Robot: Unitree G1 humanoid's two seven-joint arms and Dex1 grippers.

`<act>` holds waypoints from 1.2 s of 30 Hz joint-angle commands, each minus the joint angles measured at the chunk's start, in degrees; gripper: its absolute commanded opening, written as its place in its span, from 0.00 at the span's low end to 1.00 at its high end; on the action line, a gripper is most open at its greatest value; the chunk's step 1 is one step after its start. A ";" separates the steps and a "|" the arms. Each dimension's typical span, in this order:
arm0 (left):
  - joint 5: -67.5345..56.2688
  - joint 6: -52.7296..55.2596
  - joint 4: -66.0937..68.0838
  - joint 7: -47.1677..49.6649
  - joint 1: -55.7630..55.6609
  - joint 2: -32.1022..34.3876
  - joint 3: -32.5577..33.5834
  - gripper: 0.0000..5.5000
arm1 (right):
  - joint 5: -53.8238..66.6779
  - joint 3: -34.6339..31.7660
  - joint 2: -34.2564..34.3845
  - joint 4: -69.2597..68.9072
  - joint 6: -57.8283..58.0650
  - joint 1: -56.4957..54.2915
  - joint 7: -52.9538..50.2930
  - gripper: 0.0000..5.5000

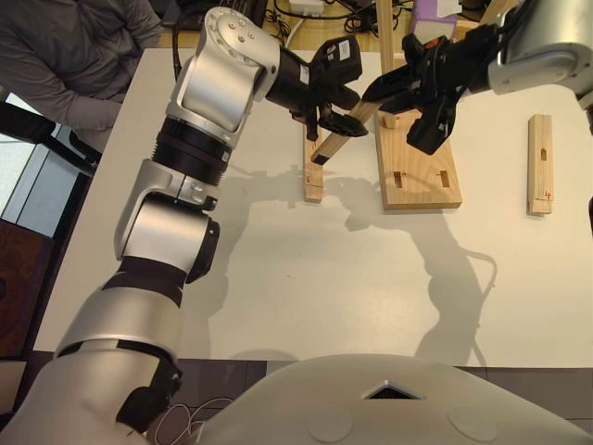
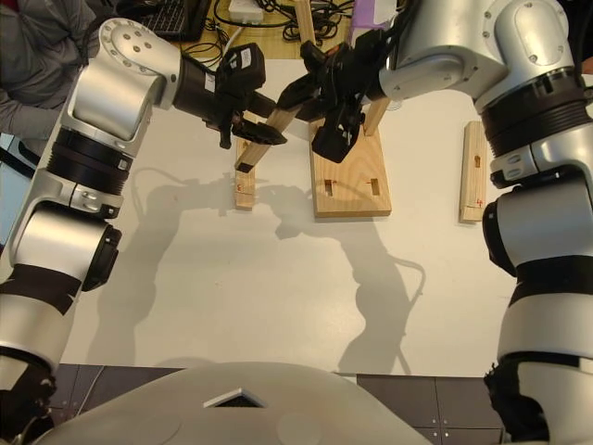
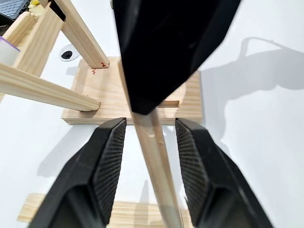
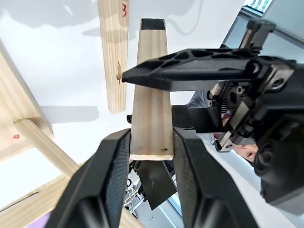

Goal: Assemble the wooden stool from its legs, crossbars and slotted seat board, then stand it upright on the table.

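A slotted seat board [image 1: 419, 190] lies flat on the white table, with legs [image 3: 80, 38] standing up out of it. A loose wooden crossbar [image 1: 338, 139] with a black end slants down over the table between both grippers. My right gripper [image 4: 151, 142] is shut on its upper end. My left gripper [image 3: 151, 156] straddles the crossbar lower down, open, with a gap on each side. Beneath the crossbar's black tip a short slotted bar [image 1: 313, 184] lies on the table. A second slotted bar [image 1: 540, 164] lies at the far right.
A seated person [image 1: 83, 56] is at the table's far left corner. Cables and small items [image 1: 315, 9] crowd the far edge. The near half of the table [image 1: 306, 297] is bare white surface.
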 commanded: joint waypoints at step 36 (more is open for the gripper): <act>-8.01 -0.30 -26.05 57.15 24.34 -20.57 28.12 0.07 | 36.82 -33.46 -15.39 -46.08 52.84 55.33 6.89 0.96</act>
